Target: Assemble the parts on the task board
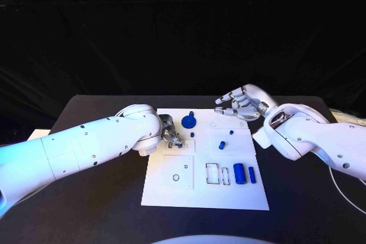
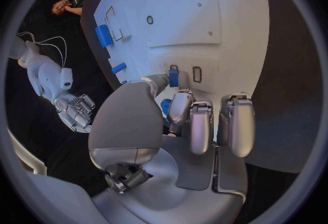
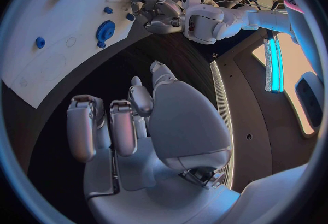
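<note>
The left hand (image 1: pixel 169 136) sits low over the left edge of the board (image 1: pixel 175 193), its fingers (image 2: pixel 199 125) curled down toward a small rectangular slot. In the left wrist view a small blue part (image 2: pixel 174 77) stands right at the fingertips, seemingly pinched between thumb and a finger, though the contact is partly hidden, so I judge it held rather than see it plainly. If the grip is as shallow as it looks, the part could twist or slip as it is pressed down, jam on the slot's edge, or tip over onto the board. The fingers also partly hide the blue part from the head camera, so a misalignment may go unnoticed.

Toward the middle, a gear (image 1: pixel 189 117) lies near the board's far edge with a small peg (image 1: pixel 192 134) close by, and another short peg (image 1: pixel 222 145) stands further right. A sweep of either hand could knock these away.

Near the board's right edge a thick cylinder (image 1: pixel 239 173) and a thin pin (image 1: pixel 252 174) lie side by side just beside empty outlined recesses. Both are round and could roll if the board is nudged.

The right hand (image 1: pixel 243 104) hovers beyond the board's far right corner, fingers loosely curled and apart, holding nothing. Reaching in from there, it could collide with the left hand over the narrow board.
</note>
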`<action>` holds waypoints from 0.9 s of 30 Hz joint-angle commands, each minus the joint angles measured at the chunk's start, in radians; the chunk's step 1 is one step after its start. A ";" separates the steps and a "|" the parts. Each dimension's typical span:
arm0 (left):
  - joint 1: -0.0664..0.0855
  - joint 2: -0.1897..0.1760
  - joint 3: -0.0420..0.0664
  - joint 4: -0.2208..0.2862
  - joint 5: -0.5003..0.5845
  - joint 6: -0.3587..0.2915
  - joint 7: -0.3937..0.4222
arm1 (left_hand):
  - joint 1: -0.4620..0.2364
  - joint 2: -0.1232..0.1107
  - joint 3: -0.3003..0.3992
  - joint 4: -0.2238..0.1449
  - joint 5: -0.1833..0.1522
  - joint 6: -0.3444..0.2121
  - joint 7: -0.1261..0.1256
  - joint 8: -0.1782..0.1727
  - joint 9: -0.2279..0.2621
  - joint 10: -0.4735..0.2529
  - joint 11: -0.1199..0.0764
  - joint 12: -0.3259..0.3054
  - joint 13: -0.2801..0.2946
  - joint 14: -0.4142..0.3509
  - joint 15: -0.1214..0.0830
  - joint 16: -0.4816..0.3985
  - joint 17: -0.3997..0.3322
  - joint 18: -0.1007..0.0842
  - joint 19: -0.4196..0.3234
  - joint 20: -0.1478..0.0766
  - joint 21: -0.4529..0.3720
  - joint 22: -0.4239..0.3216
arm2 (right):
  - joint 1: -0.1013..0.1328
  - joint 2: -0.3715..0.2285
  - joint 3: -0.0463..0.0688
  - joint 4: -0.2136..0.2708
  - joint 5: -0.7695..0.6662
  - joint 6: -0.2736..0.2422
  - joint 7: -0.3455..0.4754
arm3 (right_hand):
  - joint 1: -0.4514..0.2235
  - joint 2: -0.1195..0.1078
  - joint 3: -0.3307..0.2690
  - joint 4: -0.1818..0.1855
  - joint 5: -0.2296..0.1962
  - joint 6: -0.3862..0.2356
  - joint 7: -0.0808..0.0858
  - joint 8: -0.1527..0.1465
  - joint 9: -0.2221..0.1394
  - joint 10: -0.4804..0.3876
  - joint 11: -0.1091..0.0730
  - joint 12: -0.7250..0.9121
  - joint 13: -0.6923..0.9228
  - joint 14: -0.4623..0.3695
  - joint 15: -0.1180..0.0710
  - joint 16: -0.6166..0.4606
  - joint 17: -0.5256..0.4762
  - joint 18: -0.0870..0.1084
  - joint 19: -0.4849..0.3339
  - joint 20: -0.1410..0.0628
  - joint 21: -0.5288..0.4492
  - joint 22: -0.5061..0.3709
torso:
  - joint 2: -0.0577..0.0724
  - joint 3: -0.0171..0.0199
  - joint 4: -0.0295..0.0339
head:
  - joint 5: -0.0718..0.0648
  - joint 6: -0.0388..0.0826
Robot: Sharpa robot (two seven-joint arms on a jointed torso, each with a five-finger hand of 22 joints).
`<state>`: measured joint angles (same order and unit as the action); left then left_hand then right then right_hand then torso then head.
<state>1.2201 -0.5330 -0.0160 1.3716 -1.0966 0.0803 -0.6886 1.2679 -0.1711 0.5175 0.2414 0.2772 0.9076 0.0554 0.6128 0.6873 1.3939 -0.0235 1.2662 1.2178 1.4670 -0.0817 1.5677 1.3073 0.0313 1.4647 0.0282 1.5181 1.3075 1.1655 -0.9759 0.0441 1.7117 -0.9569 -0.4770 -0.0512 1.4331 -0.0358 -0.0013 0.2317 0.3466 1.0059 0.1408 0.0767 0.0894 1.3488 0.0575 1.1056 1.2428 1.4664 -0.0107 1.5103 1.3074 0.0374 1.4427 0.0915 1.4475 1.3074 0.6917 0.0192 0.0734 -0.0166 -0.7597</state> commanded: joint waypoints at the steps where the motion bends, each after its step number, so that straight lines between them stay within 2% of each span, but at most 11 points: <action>1: -0.007 0.002 -0.005 -0.005 0.008 0.046 -0.010 | -0.002 0.012 0.167 -0.161 0.005 -0.004 -0.006 0.007 0.002 0.002 -0.002 -0.001 -0.001 0.104 0.002 0.003 0.263 -0.010 0.057 0.003 0.005 0.177 | 0.000 0.000 0.000 0.002 -0.009 0.013 0.005 | -0.007 0.001 -0.004 0.000 0.005 0.007 0.001 0.001 0.002 -0.006 -0.004 -0.004 -0.001 0.078 -0.008 -0.007 0.164 0.015 -0.006 -0.002 -0.006 0.036 | 0.000 0.0001 0.0004 | 0.000 0.000; 12: -0.008 0.000 -0.006 -0.001 0.001 0.074 -0.023 | -0.005 0.009 0.173 -0.168 0.006 -0.002 -0.006 0.009 0.005 0.001 -0.002 -0.004 -0.004 0.104 0.002 0.003 0.263 -0.011 0.059 0.003 0.007 0.180 | 0.000 -0.001 0.000 0.003 -0.009 0.014 0.005 | -0.007 0.001 -0.004 0.000 0.005 0.007 0.001 0.001 0.002 -0.006 -0.004 -0.004 -0.001 0.078 -0.008 -0.007 0.164 0.015 -0.006 -0.002 -0.006 0.036 | -0.001 -0.0006 0.0006 | 0.001 -0.002; 27: -0.009 0.003 -0.005 -0.001 0.003 0.067 -0.028 | -0.038 0.001 0.199 -0.188 0.044 0.002 -0.008 0.019 0.021 0.006 -0.004 -0.003 -0.002 0.104 0.001 0.003 0.263 -0.012 0.062 0.001 0.010 0.186 | 0.000 0.001 0.000 0.001 -0.010 0.014 0.005 | -0.007 0.001 -0.004 0.000 0.005 0.007 0.001 0.001 0.002 -0.006 -0.004 -0.004 -0.001 0.078 -0.008 -0.007 0.164 0.015 -0.006 -0.002 -0.006 0.036 | 0.000 -0.0001 0.0003 | 0.000 0.000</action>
<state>1.2183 -0.5334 -0.0165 1.3726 -1.0957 0.1185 -0.6891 1.2388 -0.1711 0.5330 0.2316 0.3169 0.9114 0.0553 0.6271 0.7075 1.3938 -0.0234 1.2662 1.2145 1.4670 -0.0817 1.5677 1.3080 0.0313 1.4647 0.0282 1.5220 1.3074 1.1657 -0.9762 0.0440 1.7123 -0.9569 -0.4749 -0.0507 1.4331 -0.0358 -0.0012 0.2316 0.3466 1.0059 0.1408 0.0767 0.0898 1.3488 0.0575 1.1057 1.2433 1.4664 -0.0107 1.5103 1.3075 0.0374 1.4428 0.0915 1.4475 1.3081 0.6912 0.0184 0.0740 -0.0157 -0.7610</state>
